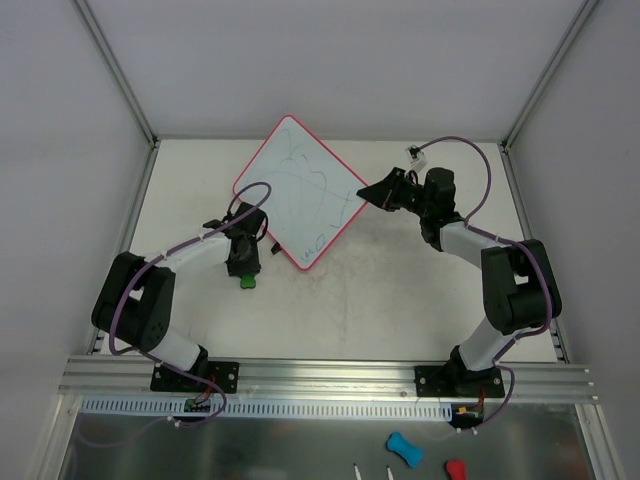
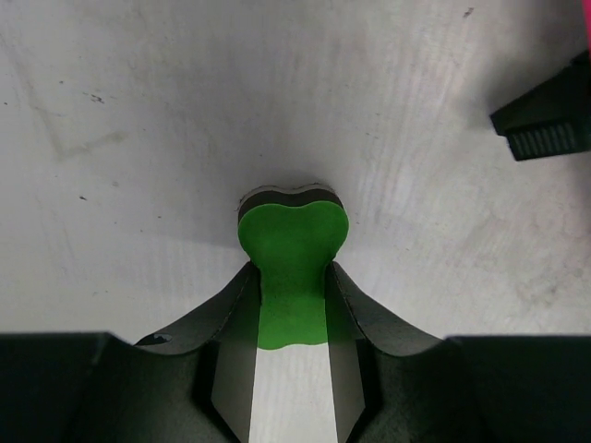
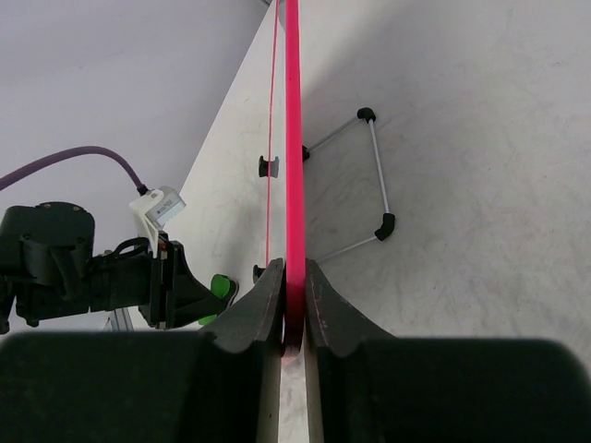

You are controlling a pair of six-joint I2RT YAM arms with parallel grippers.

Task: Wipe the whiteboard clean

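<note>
The whiteboard [image 1: 300, 190] sits cornerwise at the back middle of the table, white with a pink rim and faint grey-blue scribbles on its face. My right gripper [image 1: 375, 192] is shut on its right corner. The right wrist view shows the board edge-on [image 3: 294, 138], with the rim pinched between the fingers of that gripper [image 3: 294, 295]. A wire stand [image 3: 379, 175] sticks out behind the board. My left gripper [image 1: 243, 268] is just left of the board's near corner, shut on a green bone-shaped eraser [image 2: 291, 268] that rests on the table.
A blue eraser [image 1: 403, 448] and a red one [image 1: 455, 470] lie below the aluminium rail [image 1: 330, 375] at the near edge. Grey walls close in the table on three sides. A black ridged piece [image 2: 549, 120] shows at the left wrist view's top right.
</note>
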